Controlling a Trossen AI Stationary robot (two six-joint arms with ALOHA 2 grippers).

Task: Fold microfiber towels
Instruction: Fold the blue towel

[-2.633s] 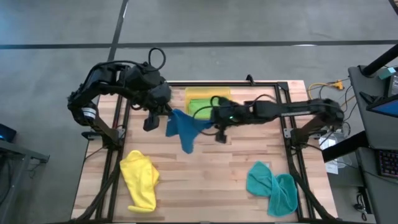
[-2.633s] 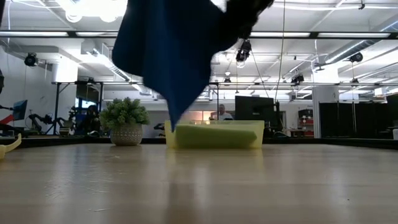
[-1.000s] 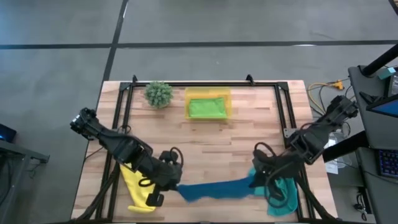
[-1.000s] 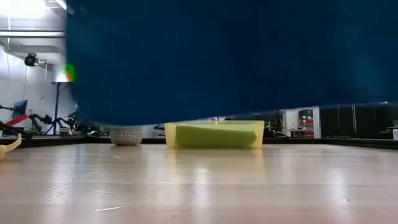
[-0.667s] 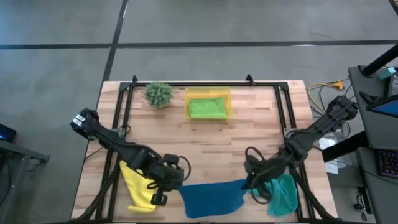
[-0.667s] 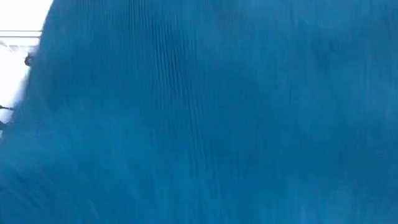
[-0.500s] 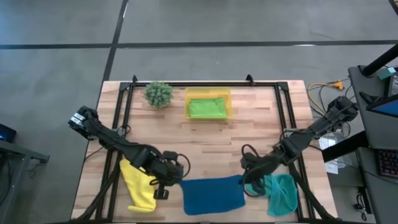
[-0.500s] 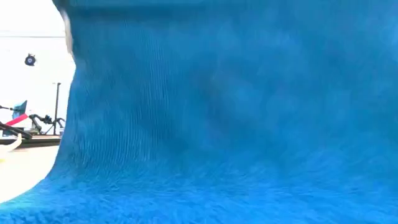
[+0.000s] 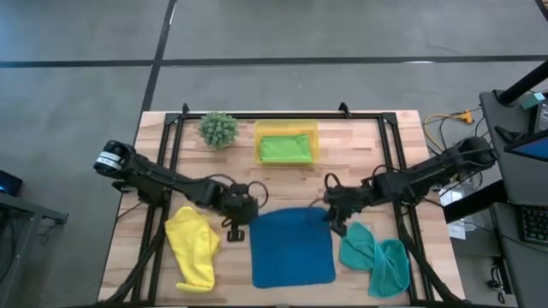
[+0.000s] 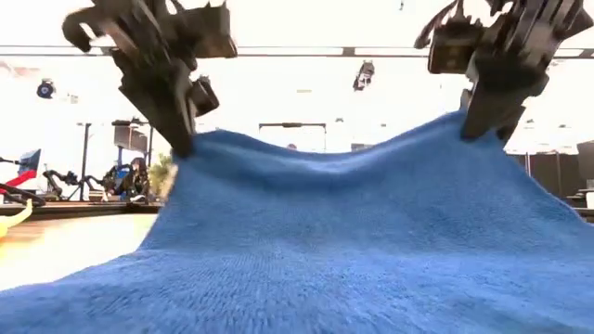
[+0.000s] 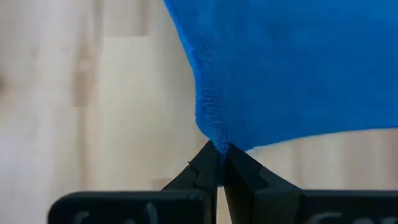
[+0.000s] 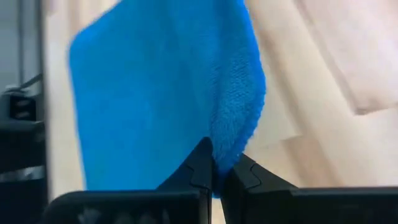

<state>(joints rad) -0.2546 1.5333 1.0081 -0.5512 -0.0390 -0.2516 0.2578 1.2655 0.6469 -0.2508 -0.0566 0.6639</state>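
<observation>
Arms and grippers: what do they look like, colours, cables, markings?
Both arms are dark, slim and jointed. The left gripper and right gripper have black tapered fingers. Black cables loop near each wrist, and the left arm has a white band near its base.

In the low view the blue towel hides the worktop, the tray and most of the plant.

Bright blue fuzzy towel, plain. Yellow soft towel. Teal crumpled towel. Lime green cloth inside yellow rectangular tray. Pale striped wooden table. Spiky green ball plant.
</observation>
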